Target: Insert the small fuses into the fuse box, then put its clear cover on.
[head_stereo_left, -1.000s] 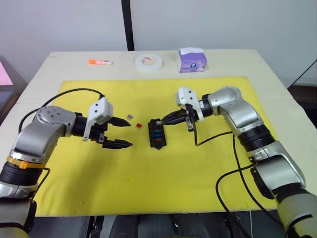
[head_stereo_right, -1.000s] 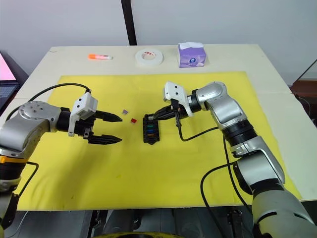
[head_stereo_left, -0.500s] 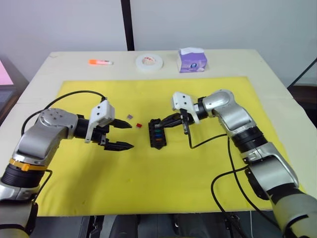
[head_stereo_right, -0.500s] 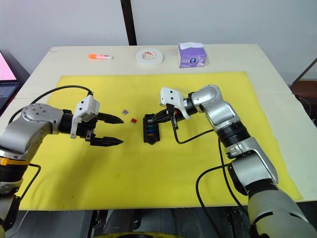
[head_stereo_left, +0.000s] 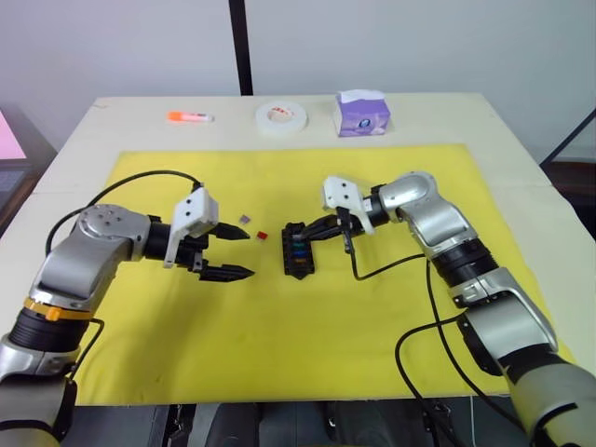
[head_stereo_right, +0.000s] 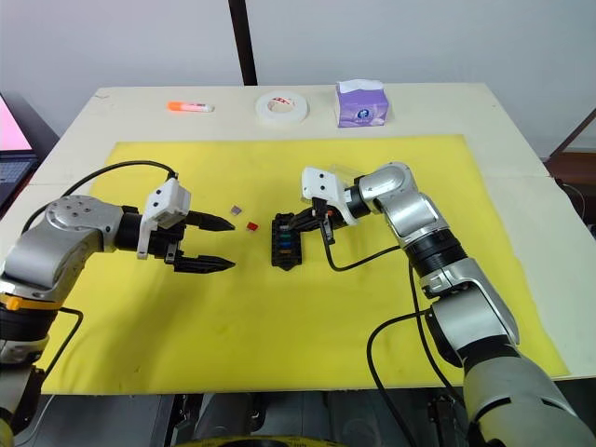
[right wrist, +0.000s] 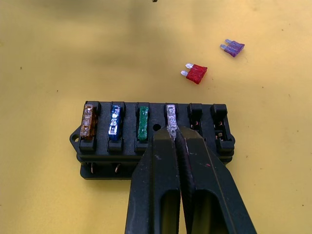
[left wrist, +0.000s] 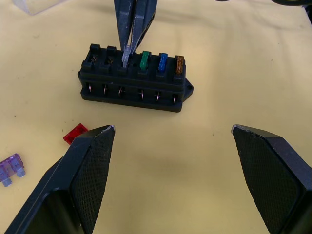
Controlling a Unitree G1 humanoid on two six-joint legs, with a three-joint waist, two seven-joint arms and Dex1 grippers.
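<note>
On the fuse box (right wrist: 153,136), right gripper (right wrist: 171,132) pinching grey fuse (right wrist: 170,117), left gripper (left wrist: 173,131) spread, clear cover (left wrist: 36,5) corner beyond.

Matt blk plastic fuse box (right wrist: 153,139), translucent fuses (right wrist: 143,124)

No readable text anywhere. Tape roll (head_stereo_left: 281,116) has reddish marks in core, too small to make out. Tissue box (head_stereo_left: 361,114), orange marker (head_stereo_left: 189,117), fuse box (right wrist: 153,139) show no legible label or number.
</note>
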